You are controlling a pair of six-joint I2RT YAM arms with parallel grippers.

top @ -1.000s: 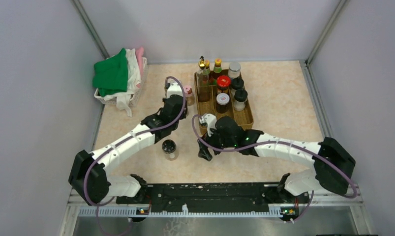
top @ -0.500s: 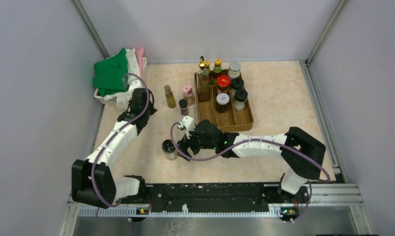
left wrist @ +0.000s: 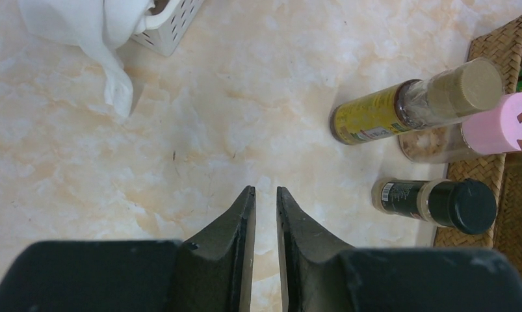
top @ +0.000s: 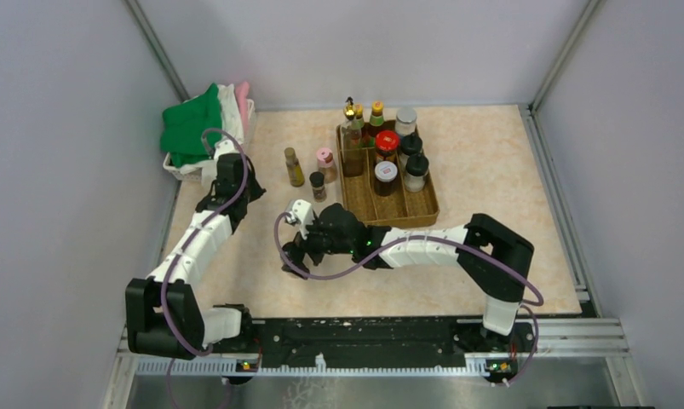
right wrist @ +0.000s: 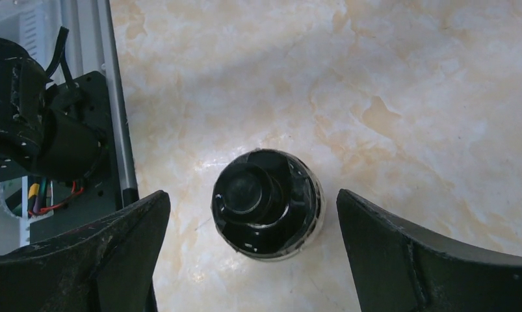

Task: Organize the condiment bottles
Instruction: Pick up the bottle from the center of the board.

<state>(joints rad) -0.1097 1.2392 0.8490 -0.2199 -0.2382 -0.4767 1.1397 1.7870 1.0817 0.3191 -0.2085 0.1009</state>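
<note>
Now, on the right wrist camera, the right jaws stand wide open, one on either side of a squat black-capped jar (right wrist: pixel 266 203) upright on the marbled beige desk (right wrist: pixel 407 78). From the top camera that jar is hidden under the wrist. The left jaws are all but closed on nothing, above the desk. Near them stand a tan-capped bottle with a yellow label (left wrist: pixel 401 107), its print too small to read, a pink-capped jar (left wrist: pixel 498 123) and a black-capped shaker (left wrist: pixel 440 203), all just outside the woven brown tray (left wrist: pixel 498 45).
</note>
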